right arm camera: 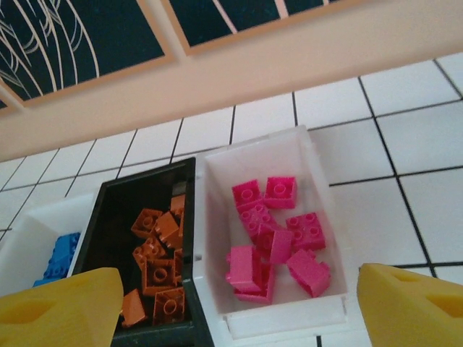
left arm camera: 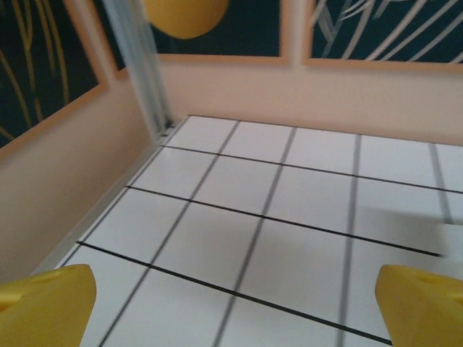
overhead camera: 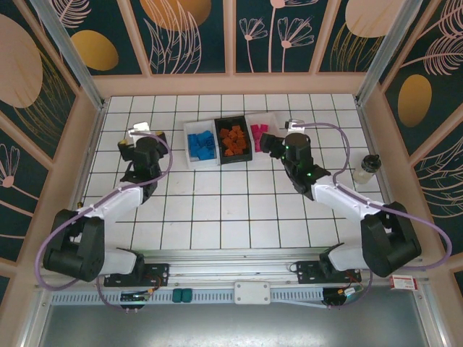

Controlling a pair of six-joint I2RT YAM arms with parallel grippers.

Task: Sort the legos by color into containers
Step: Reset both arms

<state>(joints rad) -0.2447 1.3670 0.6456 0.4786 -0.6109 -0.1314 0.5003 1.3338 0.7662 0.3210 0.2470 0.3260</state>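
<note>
My right jaws stand wide open by the right end of the containers (overhead camera: 233,120), with nothing between the yellow fingertips (right arm camera: 54,307). The three bins sit joined in a row toward the far edge of the desk (overhead camera: 217,210), near its middle. The right white bin (right arm camera: 327,217) holds the pink legos (right arm camera: 278,235), the black bin (right arm camera: 101,224) the orange legos (right arm camera: 155,264), and the left white bin (right arm camera: 25,242) the blue legos (right arm camera: 61,253). My left jaws are open too, fingertips (left arm camera: 43,307) far apart over bare tiles toward the desk's left edge. A small bottle (overhead camera: 367,170) stands by the right edge
</note>
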